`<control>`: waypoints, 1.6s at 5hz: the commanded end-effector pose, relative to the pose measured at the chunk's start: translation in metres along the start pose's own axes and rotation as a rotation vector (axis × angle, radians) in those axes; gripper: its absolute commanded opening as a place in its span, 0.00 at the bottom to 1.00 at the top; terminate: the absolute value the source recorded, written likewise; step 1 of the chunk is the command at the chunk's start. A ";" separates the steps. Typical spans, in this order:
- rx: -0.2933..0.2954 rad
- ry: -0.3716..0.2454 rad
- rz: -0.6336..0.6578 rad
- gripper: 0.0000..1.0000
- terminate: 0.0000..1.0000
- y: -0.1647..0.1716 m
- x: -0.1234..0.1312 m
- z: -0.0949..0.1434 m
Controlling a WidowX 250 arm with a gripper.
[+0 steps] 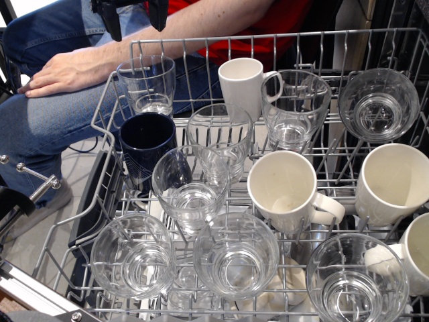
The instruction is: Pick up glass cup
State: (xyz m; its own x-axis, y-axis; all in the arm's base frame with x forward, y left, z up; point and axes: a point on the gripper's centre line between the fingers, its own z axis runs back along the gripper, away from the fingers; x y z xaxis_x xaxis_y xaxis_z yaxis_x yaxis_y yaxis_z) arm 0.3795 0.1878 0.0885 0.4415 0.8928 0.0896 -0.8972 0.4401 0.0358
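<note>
The glass cup point(147, 84) is a clear straight-sided tumbler. It stands upright in the back left corner of the wire dish rack point(268, 41). My gripper point(135, 17) shows at the top edge, right above the cup and apart from it. Its two black fingers point(112, 20) are spread about as wide as the cup, with nothing between them. Only the fingertips are in view.
A dark blue mug point(144, 144) stands just in front of the cup, and a white mug point(241, 84) to its right. A clear glass, a second tumbler point(220, 137), round glasses and more white mugs fill the rack. A person's hand point(64, 72) rests behind it on the left.
</note>
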 end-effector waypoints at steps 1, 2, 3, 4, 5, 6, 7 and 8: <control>-0.029 -0.116 0.255 1.00 0.00 -0.001 0.011 0.005; 0.001 -0.171 0.395 1.00 0.00 -0.006 0.019 -0.008; -0.050 -0.192 0.376 1.00 0.00 -0.008 0.028 -0.016; -0.094 -0.183 0.431 1.00 0.00 -0.016 0.045 -0.017; -0.121 -0.200 0.453 1.00 0.00 -0.018 0.060 -0.022; -0.154 -0.219 0.491 1.00 0.00 -0.016 0.074 -0.031; -0.196 -0.216 0.521 1.00 0.00 -0.008 0.079 -0.046; -0.180 -0.210 0.547 1.00 0.00 -0.012 0.079 -0.064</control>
State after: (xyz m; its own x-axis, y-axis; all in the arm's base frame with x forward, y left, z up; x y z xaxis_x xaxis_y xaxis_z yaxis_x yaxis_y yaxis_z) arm 0.4163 0.2524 -0.0055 -0.0925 0.9745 0.2045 -0.9837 -0.0577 -0.1703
